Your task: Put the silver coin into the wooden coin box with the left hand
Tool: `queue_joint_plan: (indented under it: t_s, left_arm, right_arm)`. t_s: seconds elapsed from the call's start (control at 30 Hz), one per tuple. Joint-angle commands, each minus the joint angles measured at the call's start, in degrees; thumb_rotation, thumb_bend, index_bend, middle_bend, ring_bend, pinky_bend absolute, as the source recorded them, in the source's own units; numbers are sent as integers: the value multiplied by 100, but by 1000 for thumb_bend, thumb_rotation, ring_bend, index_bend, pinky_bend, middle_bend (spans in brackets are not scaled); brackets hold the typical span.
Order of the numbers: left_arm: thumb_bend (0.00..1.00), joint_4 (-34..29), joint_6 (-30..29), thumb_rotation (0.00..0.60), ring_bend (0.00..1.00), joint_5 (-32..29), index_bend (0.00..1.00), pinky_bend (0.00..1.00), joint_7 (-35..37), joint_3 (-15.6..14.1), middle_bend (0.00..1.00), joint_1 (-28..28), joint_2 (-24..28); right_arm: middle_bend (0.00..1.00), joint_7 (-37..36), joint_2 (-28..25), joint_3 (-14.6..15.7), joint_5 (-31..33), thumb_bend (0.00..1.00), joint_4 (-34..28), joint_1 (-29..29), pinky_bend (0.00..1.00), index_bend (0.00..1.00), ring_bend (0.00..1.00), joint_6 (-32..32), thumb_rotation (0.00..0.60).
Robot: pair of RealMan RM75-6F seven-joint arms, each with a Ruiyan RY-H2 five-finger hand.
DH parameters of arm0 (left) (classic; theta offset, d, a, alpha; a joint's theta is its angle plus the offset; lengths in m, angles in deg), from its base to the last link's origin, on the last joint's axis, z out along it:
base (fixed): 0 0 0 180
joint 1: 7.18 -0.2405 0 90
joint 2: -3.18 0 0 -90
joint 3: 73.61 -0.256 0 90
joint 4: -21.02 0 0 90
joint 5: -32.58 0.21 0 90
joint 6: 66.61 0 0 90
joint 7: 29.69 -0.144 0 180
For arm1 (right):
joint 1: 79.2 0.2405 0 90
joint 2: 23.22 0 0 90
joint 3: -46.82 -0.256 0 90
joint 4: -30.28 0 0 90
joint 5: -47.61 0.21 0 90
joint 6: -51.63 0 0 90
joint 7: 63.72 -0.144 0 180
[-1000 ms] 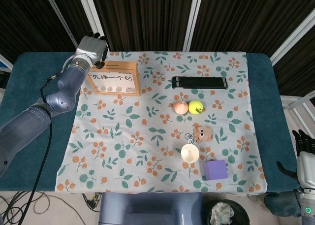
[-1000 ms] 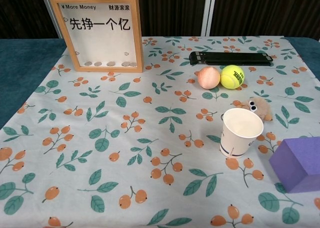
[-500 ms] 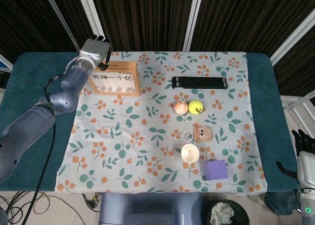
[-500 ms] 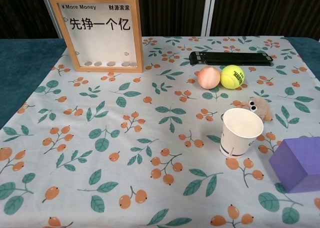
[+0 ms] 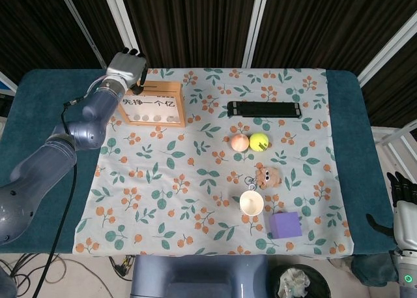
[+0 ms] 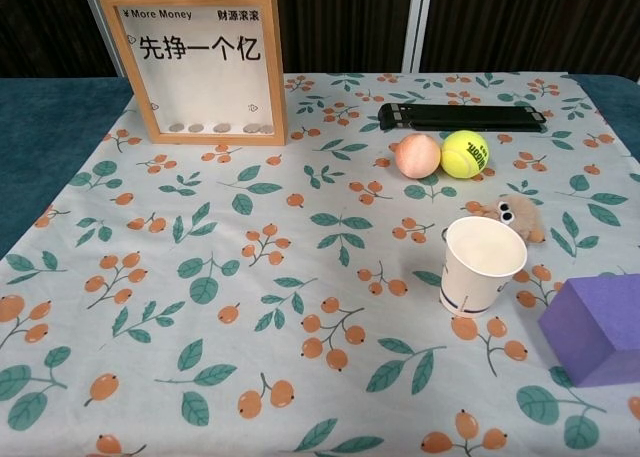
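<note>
Floral tablecloth point(image 5: 195, 193) on blue table. At far-left corner, left hand point(image 5: 125, 66) above glass-fronted wooden coin box point(image 6: 195, 62), near its top slot; grip and silver coin indiscernible. Drop seemingly pending.

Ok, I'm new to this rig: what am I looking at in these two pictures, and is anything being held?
The machine is a two-armed robot with finger hands, seated at a table. The head view looks down from above; the chest view looks across the flowered cloth from lower down.

The left hand is at the top edge of the wooden coin box, at the far left. Whether it holds the silver coin cannot be seen. The right hand hangs off the table's right edge, near nothing.

On the cloth lie a black stand, a peach beside a tennis ball, a plush toy, a paper cup and a purple block. Several coins already lie in the bottom of the box.
</note>
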Motion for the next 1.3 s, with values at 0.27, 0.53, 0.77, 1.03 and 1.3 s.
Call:
queue_joint_plan:
  t_s: [0.27,0.53,0.77,1.03,1.3]
  left_arm:
    - [603,122,50,600,0,193,670,0,329,-174,117,71,-114]
    - [603,210,92,600,0,328,669,0,592,-262,117,112,-188]
    - [603,277,132,600,0,406,666,0,774,-383,115,145,-230]
    - [598,313,206,600,0,520,653,0,986,-516,113,200,-270]
    - [585,343,243,600,0,639,603,0,1186,-613,105,236,-289]
  right_arm:
    - [1,6,-4,5,-1,261,-12,0,0,36,0,4,600]
    - [2,3,-9,5,9,262,-21,0,0,36,0,9,600]
    - [2,-2,-18,7,5,261,-26,-1,0,36,0,11,600]
    - [1,-6,-20,9,17,262,-35,-2,0,36,0,19,600]
    - [2,-9,-29,11,27,262,-50,-2,0,36,0,30,600]
